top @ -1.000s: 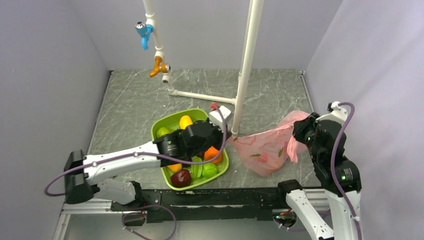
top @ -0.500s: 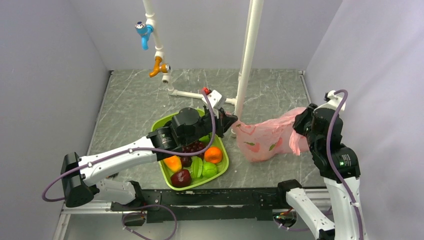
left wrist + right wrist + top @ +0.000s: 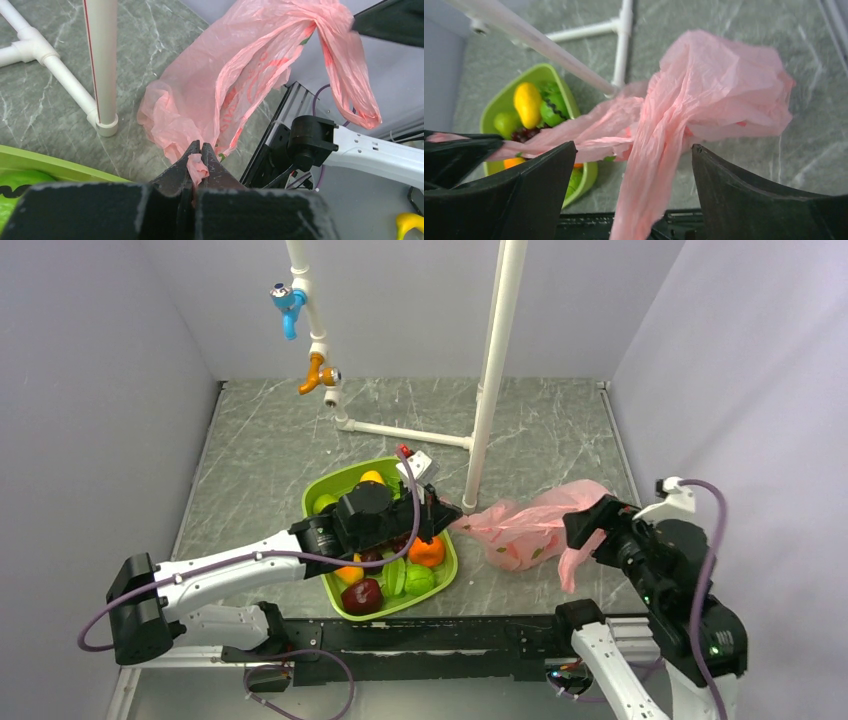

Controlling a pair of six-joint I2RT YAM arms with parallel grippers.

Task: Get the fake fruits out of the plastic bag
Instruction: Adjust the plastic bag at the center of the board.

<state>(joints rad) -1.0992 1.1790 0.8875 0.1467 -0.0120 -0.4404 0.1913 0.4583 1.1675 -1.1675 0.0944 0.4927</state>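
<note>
At the right edge of the green tray [image 3: 330, 490], the L gripper [image 3: 200, 150] is shut tight on a bunched corner of the plastic bag [image 3: 240, 75], w/ a nub of pink film squeezed btw its fingertips. The tray sits behind & under those fingers; the white post [image 3: 102, 65] stands just ahead-left of them. From the pinch the bag runs out rightward, body hanging above the table [image 3: 260, 440], loop handles [image 3: 350, 75] at the far end. Prob held by the closed bottom corner so the mouth faces away & contents can tip out. R gripper [image 3: 633, 147]: fingers spread wide, gripping nothing; one of the loop handles dangles in the gap, not clamped. No fake fruits seen in or beside the bag; the film's too crumpled to tell if any are inside.
</note>
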